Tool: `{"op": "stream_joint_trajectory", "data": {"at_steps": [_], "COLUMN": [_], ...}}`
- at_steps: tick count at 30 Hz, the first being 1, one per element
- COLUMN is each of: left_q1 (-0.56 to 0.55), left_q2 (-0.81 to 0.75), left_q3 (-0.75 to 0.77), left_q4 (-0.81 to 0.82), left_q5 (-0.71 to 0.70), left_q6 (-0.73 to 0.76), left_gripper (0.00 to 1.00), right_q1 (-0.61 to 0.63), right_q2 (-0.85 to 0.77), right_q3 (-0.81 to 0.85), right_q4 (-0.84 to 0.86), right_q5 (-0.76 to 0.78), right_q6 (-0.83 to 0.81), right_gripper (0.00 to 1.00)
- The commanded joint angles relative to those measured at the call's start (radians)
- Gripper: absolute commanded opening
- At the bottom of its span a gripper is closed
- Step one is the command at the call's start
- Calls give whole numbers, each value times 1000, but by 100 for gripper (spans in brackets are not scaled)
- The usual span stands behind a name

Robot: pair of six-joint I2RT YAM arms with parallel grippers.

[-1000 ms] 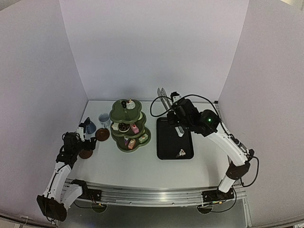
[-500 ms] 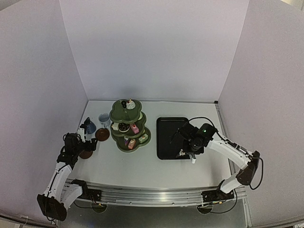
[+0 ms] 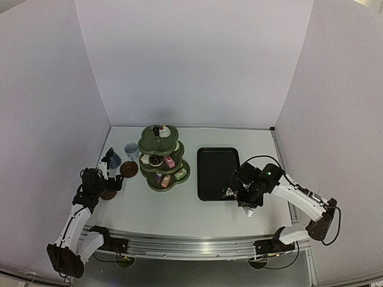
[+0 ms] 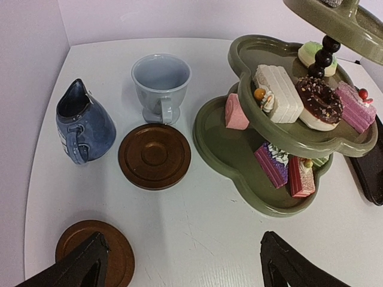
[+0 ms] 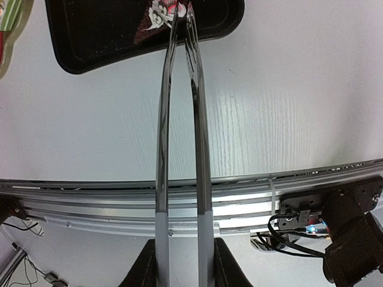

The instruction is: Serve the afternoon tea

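Note:
The olive three-tier stand [image 3: 163, 160] holds several small cakes [image 4: 317, 101] on its tiers. A dark-blue jug [image 4: 84, 124], a pale cup [image 4: 161, 81] and two brown saucers [image 4: 154, 156] [image 4: 96, 254] sit left of it. My left gripper [image 4: 179, 272] is open and empty, low over the table by the nearer saucer [image 3: 108, 193]. My right gripper [image 5: 182, 263] is shut on the tongs [image 5: 161, 149]. Their tips reach a dark cake with white topping [image 5: 161, 18] at the near right corner of the black tray [image 5: 119, 42]. I cannot tell whether they pinch it.
The black tray [image 3: 216, 167] lies right of the stand [image 4: 263, 197]. The rail at the table's near edge [image 5: 90, 197] runs under the tongs. White walls close in the back and both sides.
My right arm has swung from the tray's far end to its near right corner, bringing the tongs' tips to the lone cake. The left arm has not moved.

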State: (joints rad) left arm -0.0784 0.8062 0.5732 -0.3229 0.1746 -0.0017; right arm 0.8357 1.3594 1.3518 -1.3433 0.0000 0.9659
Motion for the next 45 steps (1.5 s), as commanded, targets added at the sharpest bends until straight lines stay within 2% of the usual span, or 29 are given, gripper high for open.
{"op": "stream_joint_trajectory", "data": {"at_steps": [1,18,31,45], "left_q1": [4,4,4,5], "left_q2": [3,9,3,-6], "left_q3": [7,19,8,-1], "left_q4": [51,40,35,36], "left_q5": [16,-3,-8,-13], "left_q6": [-8,0,26,29], "left_gripper": [88,88,88,88], "right_q1": [-8,-57,-61,-92], "right_q2": [45,202,214,328], "right_q3": [-11,65,140,228], "right_q4": [-110,-41,-92,-90], "right_q5": [-47,-11,-41,-2], "right_q6": [-11,-121,-123,-206], "right_gripper": [24,23,22,21]}}
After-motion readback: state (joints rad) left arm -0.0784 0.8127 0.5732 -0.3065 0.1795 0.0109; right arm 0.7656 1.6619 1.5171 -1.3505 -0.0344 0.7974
